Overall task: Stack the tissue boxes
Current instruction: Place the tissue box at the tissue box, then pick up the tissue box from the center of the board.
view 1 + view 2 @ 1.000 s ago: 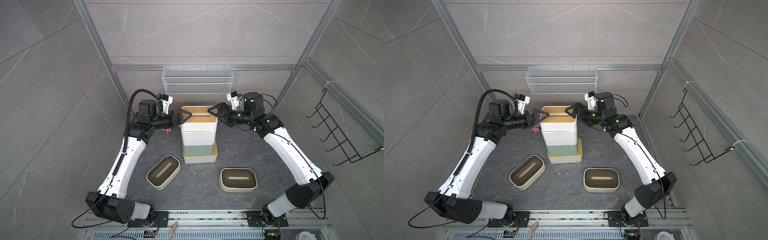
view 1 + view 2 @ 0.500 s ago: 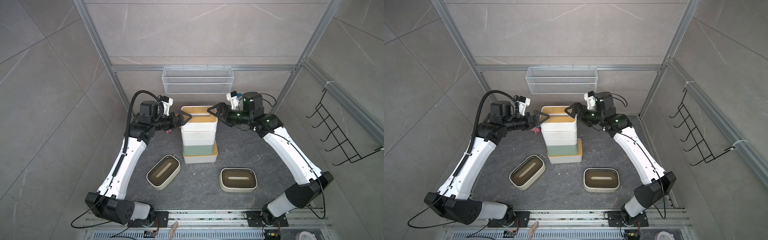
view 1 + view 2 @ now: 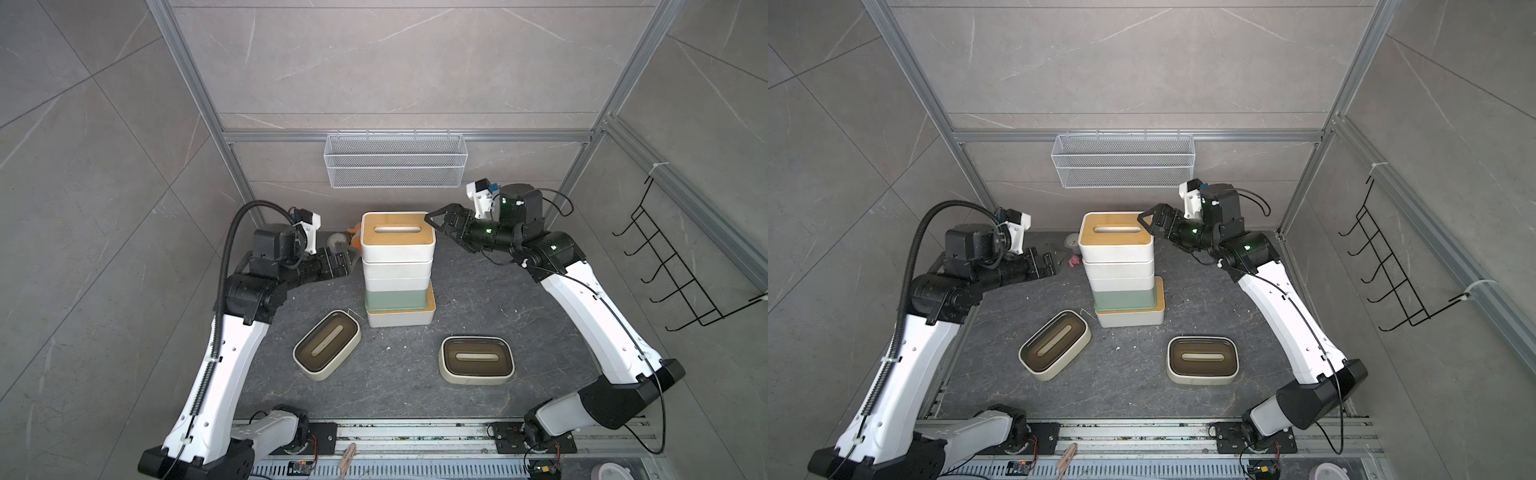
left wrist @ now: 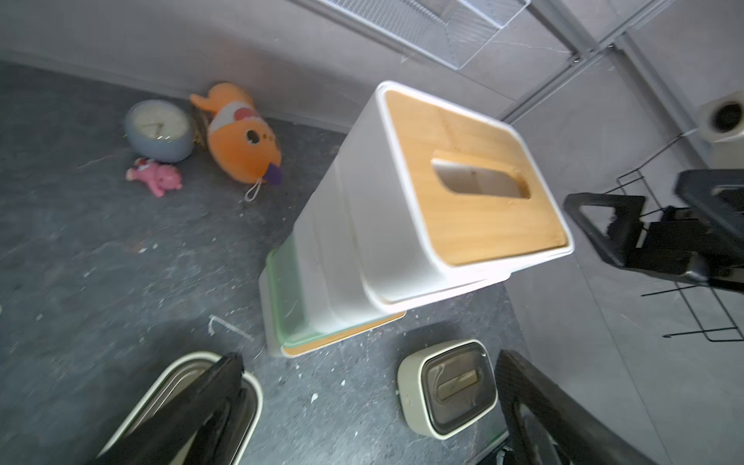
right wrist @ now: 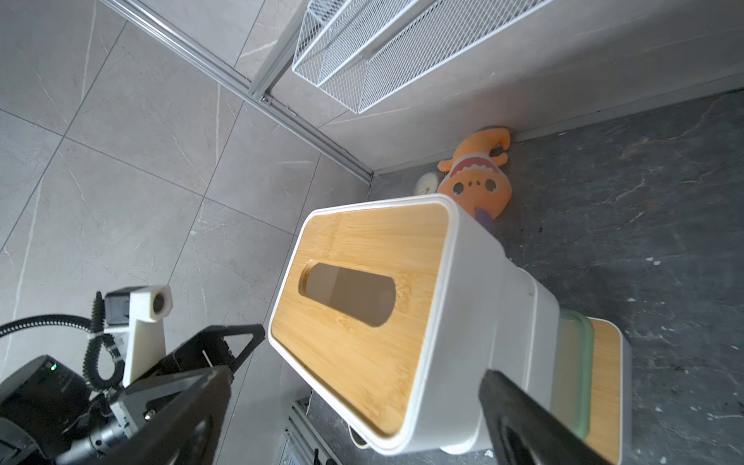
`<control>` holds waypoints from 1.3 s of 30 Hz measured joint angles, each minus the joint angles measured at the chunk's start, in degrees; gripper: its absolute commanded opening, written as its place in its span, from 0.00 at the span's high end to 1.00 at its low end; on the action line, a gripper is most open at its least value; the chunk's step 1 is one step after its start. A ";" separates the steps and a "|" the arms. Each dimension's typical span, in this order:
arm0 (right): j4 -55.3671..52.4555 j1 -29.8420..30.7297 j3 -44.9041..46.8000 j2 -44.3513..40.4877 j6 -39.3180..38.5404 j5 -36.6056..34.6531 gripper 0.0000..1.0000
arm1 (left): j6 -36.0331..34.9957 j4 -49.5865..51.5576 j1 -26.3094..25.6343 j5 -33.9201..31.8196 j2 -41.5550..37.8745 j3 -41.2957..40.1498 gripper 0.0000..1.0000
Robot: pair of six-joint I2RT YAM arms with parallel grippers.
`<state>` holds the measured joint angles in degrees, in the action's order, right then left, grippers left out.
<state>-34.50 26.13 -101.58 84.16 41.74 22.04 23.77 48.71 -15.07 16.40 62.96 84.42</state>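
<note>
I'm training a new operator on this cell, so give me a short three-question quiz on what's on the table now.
1. True or false: the left tool is gripping a tissue box.
2. How many rounded cream boxes with dark-brown lids lie apart from the stack? A one, B two, C three.
3. Fill in: directly on the bottom white bamboo-lidded box sits a rectangular box coloured ___.
Key: 1 false; 2 B; 3 mint green.

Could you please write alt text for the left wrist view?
A stack of tissue boxes, topped by a white box with a slotted bamboo lid, stands on a dark tabletop. Two cream boxes with dark lids lie in front of the stack; an orange fish toy, a clock and a pink toy sit behind.
</note>
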 measured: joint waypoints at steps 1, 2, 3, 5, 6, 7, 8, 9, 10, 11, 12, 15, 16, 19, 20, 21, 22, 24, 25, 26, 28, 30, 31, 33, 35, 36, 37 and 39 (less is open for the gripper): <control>0.02 -0.20 1.60 -1.64 -0.02 -0.39 0.00 | 0.04 1.07 0.17 -0.85 -2.12 -2.38 0.00; 0.13 -0.35 2.93 -3.02 -0.04 -0.76 0.00 | 0.22 1.79 0.28 -1.51 -4.04 -4.76 0.00; 0.22 -0.44 4.52 -4.66 -0.04 -1.18 0.00 | 0.59 2.67 0.42 -2.01 -6.12 -7.58 0.00; 0.70 -0.57 7.65 -7.67 -0.26 -1.81 0.00 | 2.03 3.32 0.57 -2.80 -9.90 -13.73 0.00; 0.85 -0.61 9.29 -9.18 -0.44 -2.08 0.00 | 3.19 3.72 0.59 -2.69 -11.50 -17.22 0.00; 1.14 -0.66 10.67 -10.36 -0.48 -2.19 0.00 | 4.20 3.87 0.59 -2.34 -12.46 -19.87 0.00; 1.51 -0.68 12.35 -11.69 -0.59 -2.21 0.00 | 5.46 3.89 0.59 -2.05 -13.38 -23.08 0.00; 1.75 -0.68 14.16 -13.03 -0.72 -2.16 0.00 | 6.78 3.89 0.59 -1.70 -14.03 -26.05 0.00; 2.01 -0.66 15.67 -14.05 -0.87 -2.14 0.00 | 7.87 3.78 0.59 -1.46 -14.23 -28.35 0.00; 2.34 -0.66 17.22 -15.13 -0.92 -1.99 0.00 | 8.90 3.72 0.59 -1.36 -14.32 -30.73 0.00; 2.62 -0.68 18.69 -16.06 -1.09 -1.70 0.00 | 9.77 3.34 0.59 -1.33 -13.97 -32.59 0.00; 3.39 -0.70 22.38 -18.71 -1.29 -0.42 0.00 | 11.63 0.96 0.59 -1.22 -11.96 -36.46 0.01; 3.50 -0.72 23.30 -19.47 -1.33 0.09 0.00 | 12.00 0.15 0.59 -1.20 -11.32 -37.13 0.01; 3.91 -0.70 26.27 -22.36 -1.53 1.33 0.00 | 12.68 -2.89 0.59 -0.92 -8.46 -38.62 0.01; 4.09 -0.72 27.45 -23.63 -1.53 1.57 0.00 | 12.74 -4.07 0.59 -0.98 -7.52 -39.12 0.01; 4.17 -0.72 28.57 -24.81 -1.53 1.79 0.00 | 12.74 -4.98 0.59 -1.18 -6.91 -39.56 0.01; 4.20 -0.72 29.55 -25.90 -1.53 2.01 0.00 | 12.76 -5.90 0.59 -1.40 -6.56 -40.02 0.01; 4.17 -0.72 31.23 -27.91 -1.55 2.62 0.00 | 12.74 -7.78 0.59 -1.81 -5.99 -41.03 0.01; 4.24 -0.72 31.87 -28.68 -1.55 2.84 0.00 | 12.72 -8.63 0.59 -2.12 -5.70 -41.46 0.01; 4.31 -0.72 32.48 -29.33 -1.53 2.95 0.00 | 12.70 -9.55 0.59 -2.75 -5.27 -41.90 0.01; 4.35 -0.72 33.55 -30.38 -1.53 3.15 0.00 | 12.70 -10.95 0.59 -3.54 -4.15 -42.62 0.01; 4.33 -0.72 34.38 -31.12 -1.53 3.34 0.00 | 12.70 -12.22 0.59 -4.28 -2.91 -43.50 0.01; 4.33 -0.72 34.64 -31.39 -1.53 3.52 0.00 | 12.70 -12.87 0.59 -4.35 -2.34 -43.98 0.01; 4.35 -0.72 35.21 -32.02 -1.53 3.76 0.00 | 12.70 -14.05 0.59 -4.55 -1.84 -44.85 0.01; 4.35 -0.72 36.02 -32.94 -1.53 3.96 0.00 | 12.70 -14.88 0.59 -4.70 -1.86 -45.57 0.01; 4.37 -0.72 36.48 -33.42 -1.51 4.04 0.00 | 12.70 -15.28 0.59 -4.72 -1.88 -45.79 0.01; 4.42 -0.72 36.94 -33.90 -1.49 4.33 0.00 | 12.70 -15.56 0.59 -4.70 -1.88 -45.92 0.01; 4.63 -0.70 38.03 -34.99 -1.44 4.76 0.00 | 12.66 -15.72 0.59 -4.66 -1.86 -45.99 0.01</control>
<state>-29.87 25.43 -63.55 49.17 40.29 26.81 36.42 32.99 -14.48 11.75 61.10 38.44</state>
